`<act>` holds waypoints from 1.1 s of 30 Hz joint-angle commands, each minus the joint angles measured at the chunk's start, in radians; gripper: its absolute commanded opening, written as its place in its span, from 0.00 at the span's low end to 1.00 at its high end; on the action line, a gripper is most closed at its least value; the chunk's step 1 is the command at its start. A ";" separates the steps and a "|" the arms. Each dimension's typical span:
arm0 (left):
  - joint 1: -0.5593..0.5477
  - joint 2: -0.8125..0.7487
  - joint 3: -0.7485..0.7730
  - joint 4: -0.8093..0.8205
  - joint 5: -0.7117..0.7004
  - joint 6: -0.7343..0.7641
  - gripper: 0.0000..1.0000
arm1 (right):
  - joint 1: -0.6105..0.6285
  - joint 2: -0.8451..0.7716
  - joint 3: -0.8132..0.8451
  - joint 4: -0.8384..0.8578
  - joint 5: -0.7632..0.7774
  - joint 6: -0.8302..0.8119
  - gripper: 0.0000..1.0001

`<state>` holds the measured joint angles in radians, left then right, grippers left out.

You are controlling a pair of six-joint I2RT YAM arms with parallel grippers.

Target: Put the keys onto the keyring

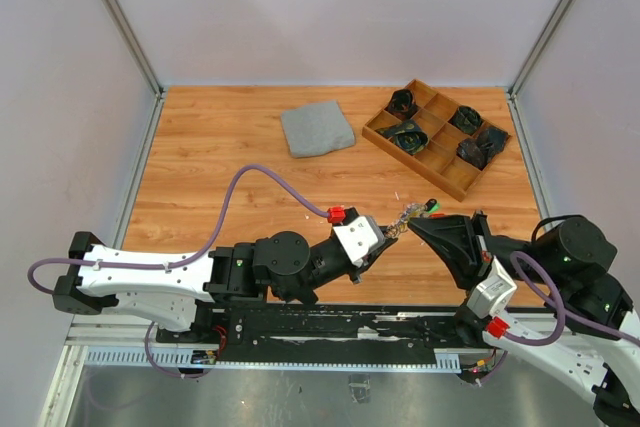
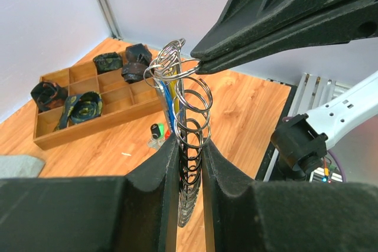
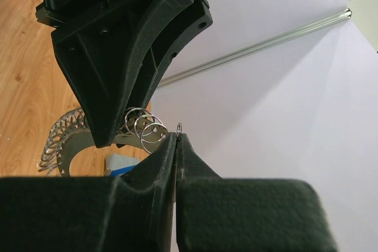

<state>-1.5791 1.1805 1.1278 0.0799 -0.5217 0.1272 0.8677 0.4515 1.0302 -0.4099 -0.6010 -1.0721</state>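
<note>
My left gripper [image 1: 385, 234] is shut on the keyring [image 2: 192, 116], a silvery chain-like coil of loops standing up between its pads [image 2: 162, 169]. The keyring also shows in the top view [image 1: 402, 219] and the right wrist view [image 3: 65, 134]. My right gripper [image 1: 412, 224] comes in from the right and is shut on a small split ring [image 3: 179, 127] at the keyring's top end [image 2: 177, 63]. A partly blue printed card shows among the loops. Keys with green and black heads [image 2: 156, 131] lie on the table just beyond the grippers [image 1: 432, 205].
A wooden compartment tray [image 1: 452, 175] with several dark rolled items stands at the back right. A folded grey cloth [image 1: 317, 129] lies at the back centre. The metal rail [image 1: 330, 332] with the arm bases runs along the near edge.
</note>
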 commanded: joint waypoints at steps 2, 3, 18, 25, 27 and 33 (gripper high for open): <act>-0.006 -0.009 0.035 0.048 -0.017 0.010 0.11 | -0.011 0.005 0.034 0.001 0.016 0.068 0.01; -0.006 -0.009 0.034 0.050 -0.012 0.009 0.16 | -0.012 0.005 0.033 0.008 0.019 0.088 0.01; -0.006 -0.014 0.018 0.077 0.000 0.010 0.41 | -0.011 0.014 -0.008 0.179 0.085 0.370 0.01; -0.005 -0.023 0.005 0.092 0.005 0.009 0.51 | -0.011 0.022 -0.015 0.181 0.097 0.389 0.00; -0.006 -0.026 0.001 0.095 0.006 0.010 0.53 | -0.011 0.022 -0.016 0.180 0.096 0.391 0.00; -0.006 -0.071 -0.025 0.133 0.026 0.006 0.55 | -0.011 0.019 -0.015 0.178 0.101 0.391 0.00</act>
<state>-1.5791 1.1641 1.1240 0.1360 -0.5091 0.1341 0.8677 0.4767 1.0214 -0.2798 -0.5133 -0.7029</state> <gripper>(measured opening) 0.545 0.009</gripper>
